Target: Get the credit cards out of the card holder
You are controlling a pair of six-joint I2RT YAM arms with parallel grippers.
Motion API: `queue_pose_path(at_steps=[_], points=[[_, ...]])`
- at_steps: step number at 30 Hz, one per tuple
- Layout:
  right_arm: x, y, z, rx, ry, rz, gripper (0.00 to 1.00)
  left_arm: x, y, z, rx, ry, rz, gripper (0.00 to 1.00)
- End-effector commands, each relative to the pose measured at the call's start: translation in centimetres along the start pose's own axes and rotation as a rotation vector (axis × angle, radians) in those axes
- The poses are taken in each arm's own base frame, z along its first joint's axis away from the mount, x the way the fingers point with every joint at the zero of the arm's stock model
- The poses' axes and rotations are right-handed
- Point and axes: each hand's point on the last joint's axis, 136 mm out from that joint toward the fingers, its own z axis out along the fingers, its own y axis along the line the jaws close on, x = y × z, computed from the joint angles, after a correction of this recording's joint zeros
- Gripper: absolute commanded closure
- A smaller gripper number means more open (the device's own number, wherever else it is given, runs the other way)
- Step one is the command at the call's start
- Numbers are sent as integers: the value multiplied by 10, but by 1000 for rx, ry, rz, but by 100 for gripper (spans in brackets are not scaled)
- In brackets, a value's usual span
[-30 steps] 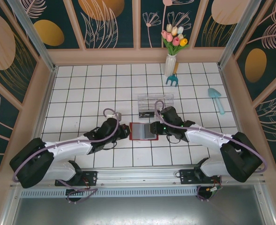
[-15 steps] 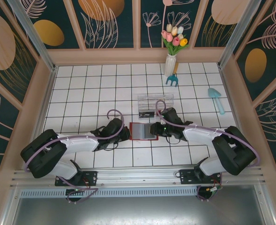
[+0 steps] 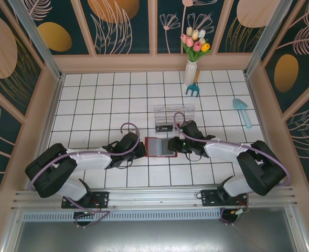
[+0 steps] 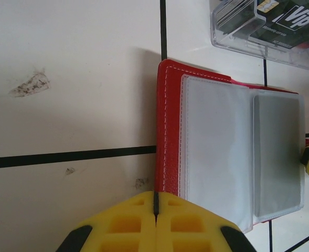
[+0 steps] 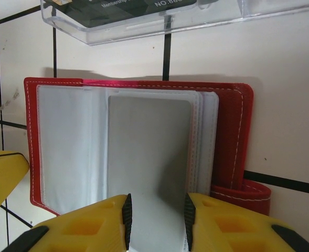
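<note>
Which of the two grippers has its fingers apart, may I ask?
The right gripper: a gap shows between its fingers over the card holder, whereas the left gripper is shut.

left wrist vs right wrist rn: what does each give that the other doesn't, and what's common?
Left wrist: the left gripper, fingers shut, at the red cover edge of the open card holder; scuff marks on the tile; a Vip card in the clear box.
Right wrist: the right gripper, fingers slightly apart over the sleeves; the holder's red closure tab.
Both: the holder lying open, its clear sleeves, a grey card inside, and the clear box beyond it.
</note>
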Motion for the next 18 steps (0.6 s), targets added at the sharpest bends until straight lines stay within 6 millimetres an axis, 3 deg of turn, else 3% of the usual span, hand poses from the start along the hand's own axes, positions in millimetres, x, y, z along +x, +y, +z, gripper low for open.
queue_pose_path(at_steps=[1, 13, 18], points=[[-2, -4, -1, 60, 0, -20, 65, -2, -2, 0, -10, -6, 5, 100], [5, -5, 6, 74, 30, -25, 65, -2, -2, -1, -7, -7, 5, 100], [5, 8, 9, 15, 40, -27, 65, -1, -3, 0, -5, -3, 5, 100]])
